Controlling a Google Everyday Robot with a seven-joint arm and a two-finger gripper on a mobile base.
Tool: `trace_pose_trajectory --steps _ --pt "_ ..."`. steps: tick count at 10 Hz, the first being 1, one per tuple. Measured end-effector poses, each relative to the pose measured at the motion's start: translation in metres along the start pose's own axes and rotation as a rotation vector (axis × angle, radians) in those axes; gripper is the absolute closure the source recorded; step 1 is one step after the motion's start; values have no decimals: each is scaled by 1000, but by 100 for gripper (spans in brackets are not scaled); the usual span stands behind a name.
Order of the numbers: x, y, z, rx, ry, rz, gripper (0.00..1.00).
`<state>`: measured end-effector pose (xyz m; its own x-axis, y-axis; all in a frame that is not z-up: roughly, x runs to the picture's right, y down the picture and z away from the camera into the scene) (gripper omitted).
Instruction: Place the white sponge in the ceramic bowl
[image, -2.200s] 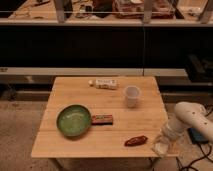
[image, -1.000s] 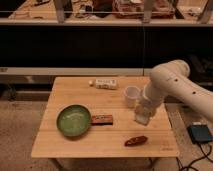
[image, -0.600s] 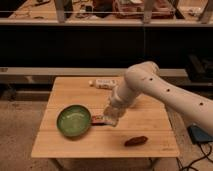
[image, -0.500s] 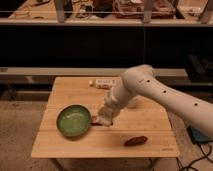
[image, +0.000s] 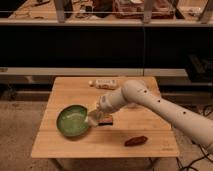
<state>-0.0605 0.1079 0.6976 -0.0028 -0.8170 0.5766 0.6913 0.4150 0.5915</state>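
The green ceramic bowl (image: 71, 121) sits on the left part of the wooden table (image: 60, 146). My arm reaches in from the right. My gripper (image: 95, 116) hangs just over the bowl's right rim. It is shut on a pale block, the white sponge (image: 92, 120), which sits at the rim's edge, slightly above the bowl.
A flat brown packet (image: 106, 120) lies right of the bowl, partly under my gripper. A dark red-brown item (image: 136, 141) lies near the front right. A white packet (image: 104, 83) lies at the table's back edge. Dark shelving stands behind the table.
My arm has swung from the table's right front corner leftward across the table, carrying the sponge to the bowl's right rim. It now hides the white cup.
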Motion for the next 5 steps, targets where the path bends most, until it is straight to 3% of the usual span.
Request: trace_pose_trajectory --steps 3,5 --pt "0 0 1 5 5 5 100" --pt "25 -1 11 46 68 40 100"
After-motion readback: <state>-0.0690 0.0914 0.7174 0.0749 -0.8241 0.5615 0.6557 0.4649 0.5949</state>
